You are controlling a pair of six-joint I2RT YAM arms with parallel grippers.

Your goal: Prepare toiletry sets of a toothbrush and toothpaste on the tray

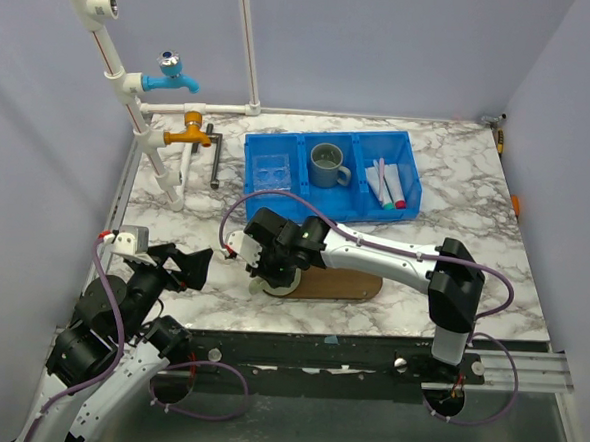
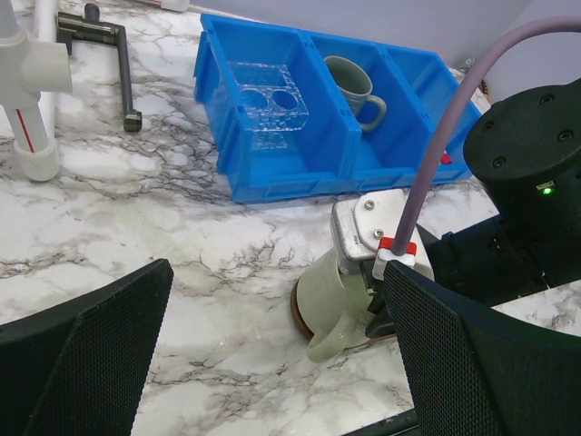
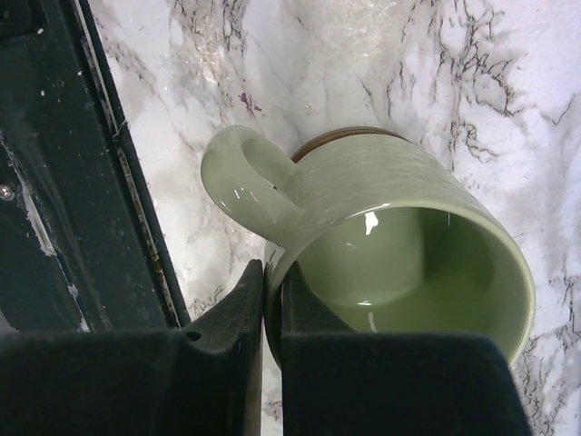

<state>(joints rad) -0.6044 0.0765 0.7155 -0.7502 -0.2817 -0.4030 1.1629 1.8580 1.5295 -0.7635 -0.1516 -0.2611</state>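
Observation:
My right gripper is shut on the rim of a pale green mug, one finger inside and one outside, beside the handle. The mug is tilted over the left end of the dark-brown wooden tray. In the top view the right gripper covers that end. The toothbrushes and toothpaste tubes lie in the right compartment of the blue bin. My left gripper is open and empty, high at the table's near left, facing the mug.
A grey-green mug stands in the bin's middle compartment, a clear plastic holder in the left one. White pipes with a blue tap and an orange tap stand at the back left, with a dark metal bar.

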